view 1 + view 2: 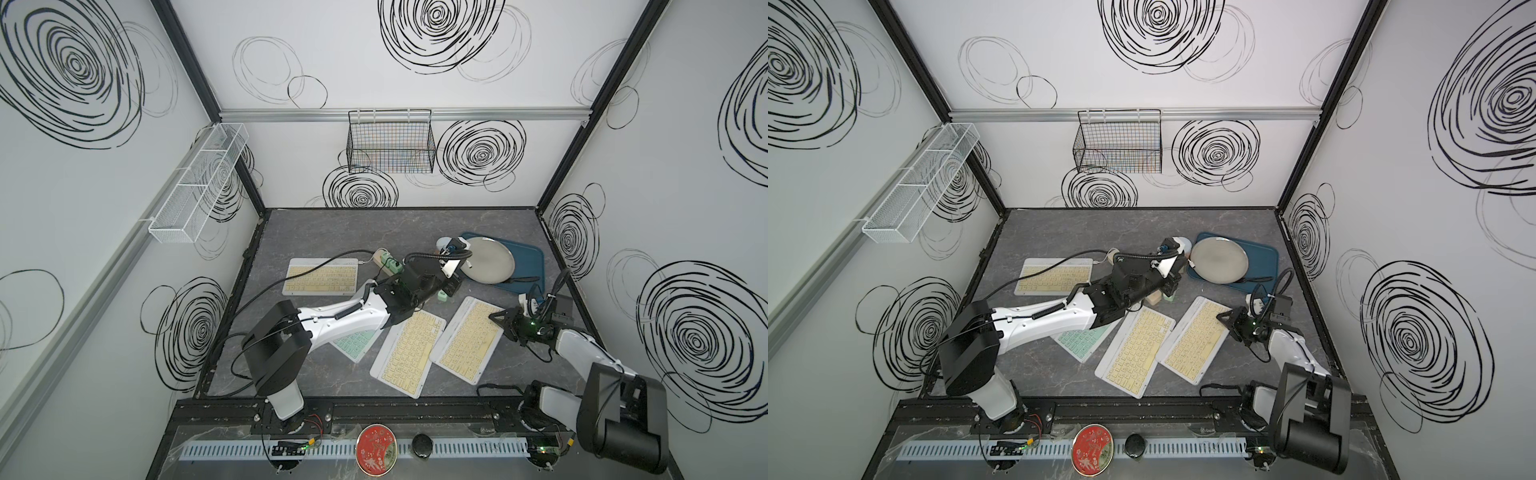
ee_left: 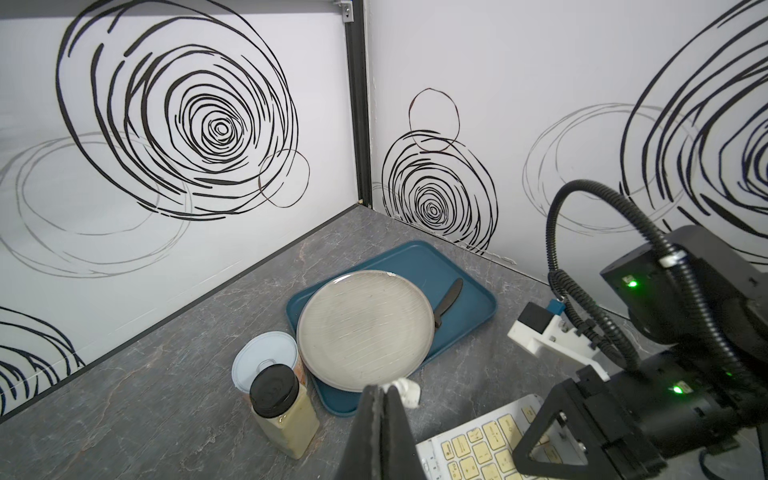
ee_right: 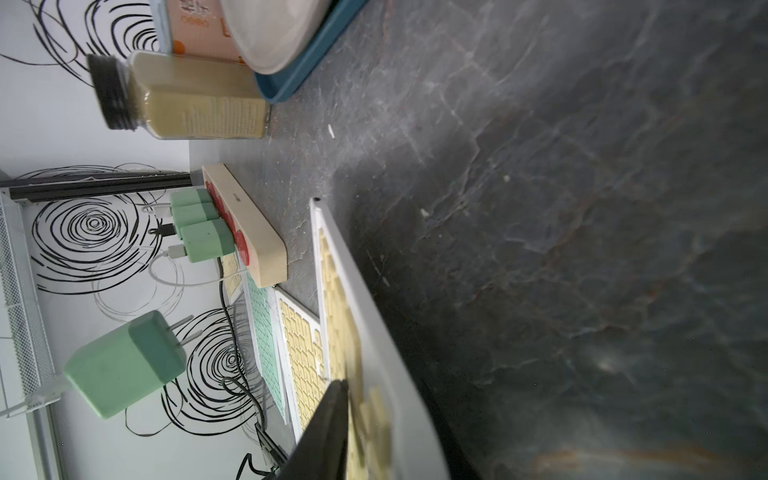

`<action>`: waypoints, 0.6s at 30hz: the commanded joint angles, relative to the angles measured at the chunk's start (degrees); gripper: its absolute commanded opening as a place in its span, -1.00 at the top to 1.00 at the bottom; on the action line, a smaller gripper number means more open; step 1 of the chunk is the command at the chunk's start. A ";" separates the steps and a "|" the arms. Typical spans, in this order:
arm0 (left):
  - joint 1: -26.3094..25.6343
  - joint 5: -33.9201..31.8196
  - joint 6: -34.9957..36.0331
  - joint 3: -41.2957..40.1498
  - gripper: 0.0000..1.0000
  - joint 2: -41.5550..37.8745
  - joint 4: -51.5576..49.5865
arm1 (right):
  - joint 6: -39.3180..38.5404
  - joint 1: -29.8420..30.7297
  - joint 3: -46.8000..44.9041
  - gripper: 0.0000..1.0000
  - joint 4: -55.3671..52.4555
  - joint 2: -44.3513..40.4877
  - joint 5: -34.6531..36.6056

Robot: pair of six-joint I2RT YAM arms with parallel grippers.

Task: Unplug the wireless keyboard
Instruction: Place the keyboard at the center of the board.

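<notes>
Both your arms wear glossy white shells on the long links, left arm point(image 1: 345, 320) and right arm point(image 1: 579, 347), set between boxy matte-black joint housings point(image 1: 276, 353). A coiled black cord point(image 1: 348, 312) runs along the left shell, and thin red and black wires point(image 1: 316, 424) loop at its base. Your left gripper point(image 2: 383, 392) ends in plain black wedge fingers. The right wrist carries ribbed black conduit point(image 2: 552, 237), green indicator lights point(image 2: 632, 284) and a white camera bracket point(image 2: 548, 338).

The grey marbled table point(image 1: 332, 232) is carrying three cream-keyed keyboards point(image 1: 409, 353) (a mint keyboard point(image 1: 359, 344) is lying beside them), while a cream power strip point(image 3: 266, 232), a blue tray point(image 2: 461, 299), a spice jar point(image 2: 286, 411) and a white-lidded can point(image 2: 262, 358) are standing farther back.
</notes>
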 commanded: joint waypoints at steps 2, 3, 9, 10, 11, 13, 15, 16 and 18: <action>0.39 0.09 -0.31 1.35 1.00 -0.17 4.40 | -2.76 0.87 5.50 0.24 1.25 8.05 1.88; 0.41 0.09 -0.38 1.36 1.00 -0.18 4.41 | -2.93 0.87 6.12 0.17 1.76 9.67 2.99; 0.48 -0.53 0.04 1.49 1.00 -0.18 3.84 | -3.35 1.29 10.36 -0.46 -0.11 11.68 10.80; 0.58 -0.61 0.13 1.62 1.00 -0.09 3.64 | -3.78 1.47 11.09 -0.52 -1.66 10.41 13.66; 0.68 -0.63 0.06 1.71 1.00 0.06 3.61 | -4.03 1.47 11.66 -0.54 -2.78 9.03 15.71; 0.98 -0.64 -0.25 1.63 1.00 0.33 4.03 | -4.26 1.66 12.38 -0.56 -4.81 5.72 20.27; 1.26 -0.81 -0.47 1.37 1.00 0.68 4.49 | -4.59 3.29 12.94 -0.57 -6.30 2.96 24.79; 1.45 -0.81 -0.72 1.28 1.00 0.93 4.49 | -4.76 5.03 13.11 -0.57 -6.61 1.84 26.84; 1.91 -0.72 -1.04 1.27 1.00 1.55 6.21 | -4.19 10.55 13.93 -0.57 -7.16 0.47 30.50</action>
